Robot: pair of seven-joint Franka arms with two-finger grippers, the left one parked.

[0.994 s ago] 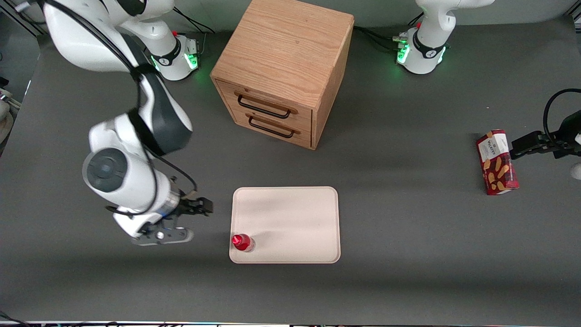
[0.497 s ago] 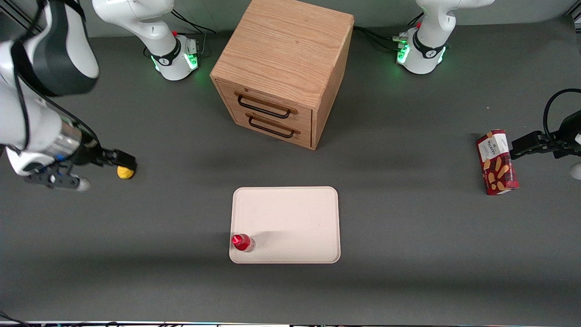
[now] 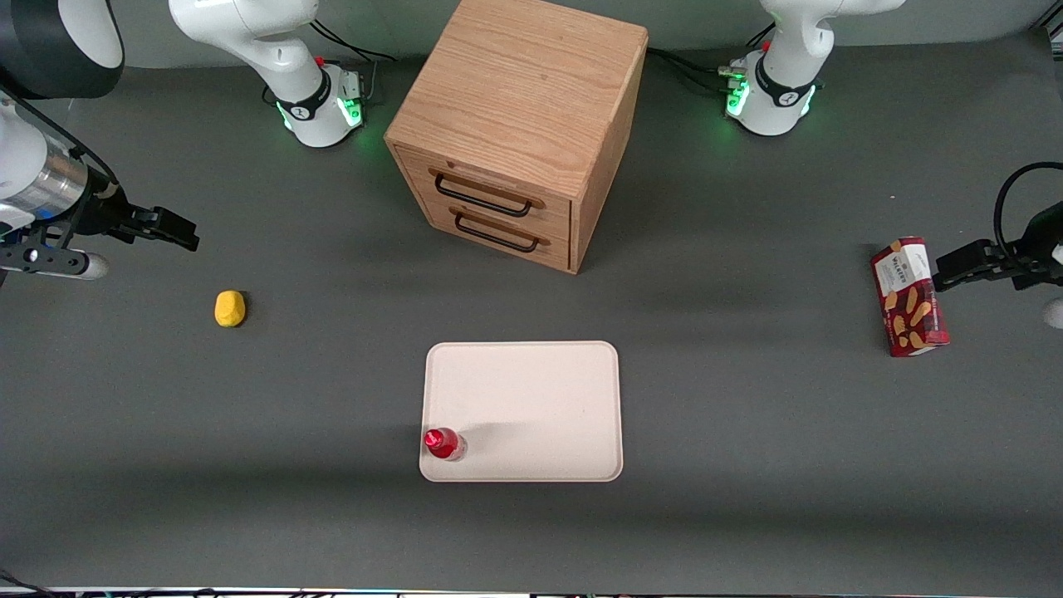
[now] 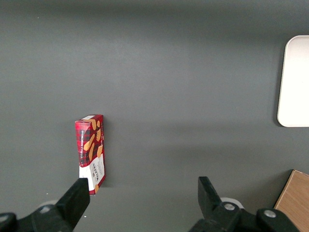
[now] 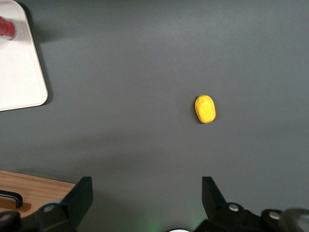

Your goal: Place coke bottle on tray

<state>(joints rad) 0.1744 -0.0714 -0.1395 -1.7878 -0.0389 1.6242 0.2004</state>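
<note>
The coke bottle [image 3: 442, 443] stands upright on the tray [image 3: 531, 399], in the tray's corner nearest the front camera on the working arm's side; its red body [image 5: 7, 27] also shows at the tray's edge [image 5: 29, 82] in the right wrist view. My right gripper [image 3: 184, 234] is open and holds nothing. It hangs high above the table at the working arm's end, well away from the tray and bottle, farther from the front camera than both.
A small yellow object [image 3: 230, 308] lies on the grey table between my gripper and the tray, also visible from the wrist [image 5: 204, 108]. A wooden drawer cabinet [image 3: 519, 124] stands farther back. A red snack box [image 3: 909, 296] lies toward the parked arm's end.
My right arm has pulled away from the tray toward its own end of the table and risen, uncovering the yellow object. The bottle has stayed put on the tray.
</note>
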